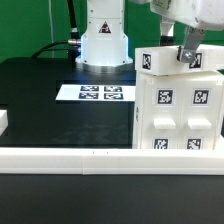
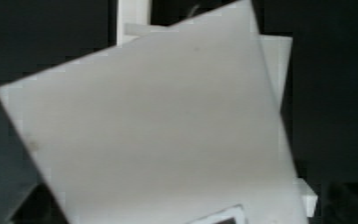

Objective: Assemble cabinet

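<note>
The cabinet (image 1: 180, 105) stands upright at the exterior view's right, a white boxy body with several black-and-white tags on its front panels. My gripper (image 1: 188, 56) reaches down from above onto its top panel (image 1: 185, 62), and its dark fingers touch that panel. In the wrist view the white top panel (image 2: 158, 120) fills most of the picture. It lies turned at an angle over the white body edge (image 2: 279, 90) beneath it. A tag corner (image 2: 220, 214) shows near my fingers, which are largely hidden. The jaws are still wide open at the panel.
The marker board (image 1: 100, 93) lies flat on the black table before the robot base (image 1: 105, 40). A long low white rail (image 1: 90, 156) runs along the front. A small white piece (image 1: 3, 122) sits at the exterior view's left edge.
</note>
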Motion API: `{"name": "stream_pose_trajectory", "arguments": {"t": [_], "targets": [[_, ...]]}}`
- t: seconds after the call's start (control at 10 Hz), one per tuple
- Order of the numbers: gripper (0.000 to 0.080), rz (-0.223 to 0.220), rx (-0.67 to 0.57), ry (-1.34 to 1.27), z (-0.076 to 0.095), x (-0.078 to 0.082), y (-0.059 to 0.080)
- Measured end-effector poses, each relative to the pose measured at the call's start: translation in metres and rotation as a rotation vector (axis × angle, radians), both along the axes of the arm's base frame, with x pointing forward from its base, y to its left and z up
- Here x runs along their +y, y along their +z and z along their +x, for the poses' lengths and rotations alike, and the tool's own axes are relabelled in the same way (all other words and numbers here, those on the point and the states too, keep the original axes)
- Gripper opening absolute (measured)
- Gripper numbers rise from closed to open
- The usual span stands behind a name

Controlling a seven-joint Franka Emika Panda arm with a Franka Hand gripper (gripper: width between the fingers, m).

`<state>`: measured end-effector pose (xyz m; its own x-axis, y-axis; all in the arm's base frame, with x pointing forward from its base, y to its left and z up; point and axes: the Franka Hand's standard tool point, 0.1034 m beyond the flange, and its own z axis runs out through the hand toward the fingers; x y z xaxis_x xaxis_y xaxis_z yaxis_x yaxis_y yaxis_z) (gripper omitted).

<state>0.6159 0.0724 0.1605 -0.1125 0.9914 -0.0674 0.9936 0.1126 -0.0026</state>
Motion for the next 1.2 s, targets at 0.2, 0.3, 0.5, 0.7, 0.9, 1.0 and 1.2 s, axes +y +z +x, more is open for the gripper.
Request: {"name": "stream_pose_trajectory", "arguments": {"t": [0.2, 0.3, 0.5, 0.7, 0.9, 1.0, 1.2], "targets": [[0.0559, 0.000, 0.000, -0.001, 0.0001, -0.0008, 0.0000], [0.0563, 0.000, -0.001, -0.011, 0.0001, -0.0009, 0.0000], [0.0563, 0.000, -0.003, -0.043, 0.0002, -0.0012, 0.0000], [0.0563, 0.001, -0.009, -0.139, 0.0001, -0.0012, 0.0000], [0.0564, 0.001, -0.014, -0.294, -0.0012, -0.0009, -0.0003], [0.0564, 0.000, -0.014, -0.355, -0.0020, -0.0007, -0.0005], [0.0564, -0.001, -0.015, -0.484, -0.0037, 0.0001, -0.0008]]}}
